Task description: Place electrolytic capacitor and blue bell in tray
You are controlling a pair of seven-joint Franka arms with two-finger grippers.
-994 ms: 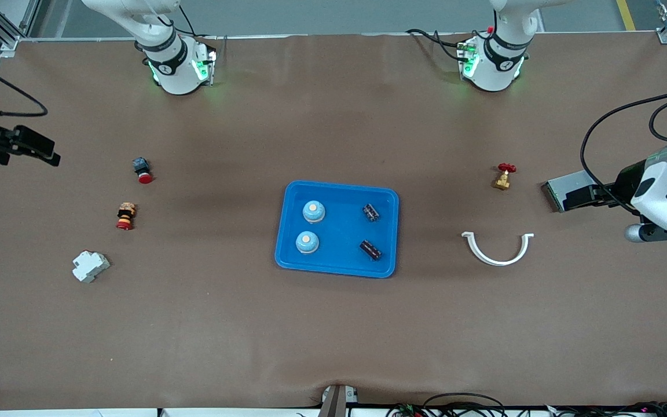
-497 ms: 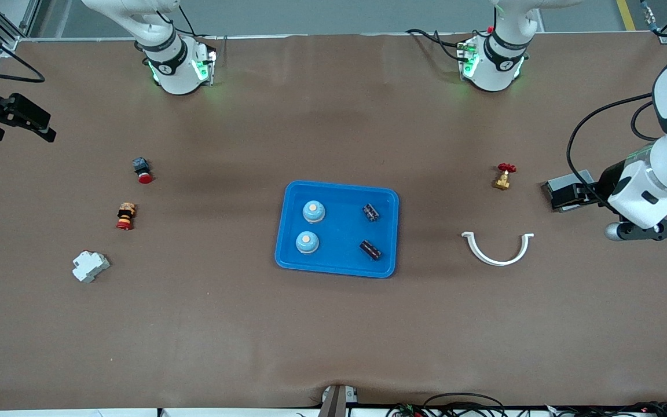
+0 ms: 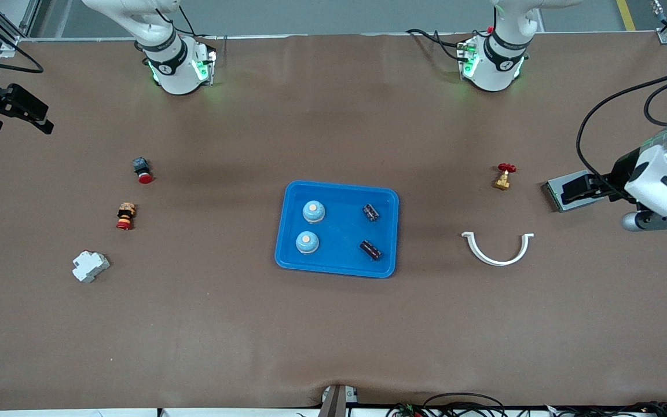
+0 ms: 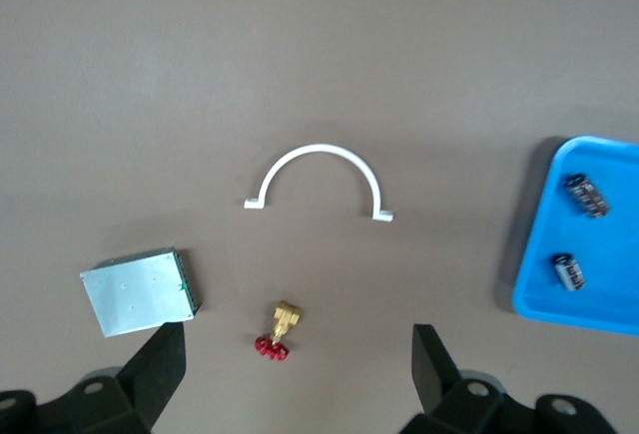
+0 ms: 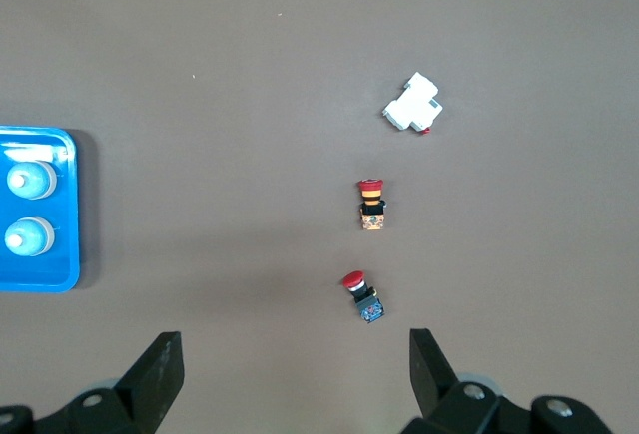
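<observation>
Front view shows the tray [image 3: 338, 229] at mid-table already holding two blue bells [image 3: 313, 211] toward the right arm's end and two electrolytic capacitors [image 3: 370, 212] toward the left arm's end, so the placing looks finished. Both arms are pulled out to the table's ends, apparently to leave the tray clear: the left gripper [image 4: 295, 369] hangs with its fingers spread and empty over the red-handled brass valve [image 4: 278, 327], beside the grey metal plate [image 4: 140, 289] and white curved clip [image 4: 318, 180]. The right gripper [image 5: 292, 374] is likewise spread and empty near the red push button [image 5: 361, 297], striped button [image 5: 371, 204] and white breaker [image 5: 413, 103], none of which the task needs.
</observation>
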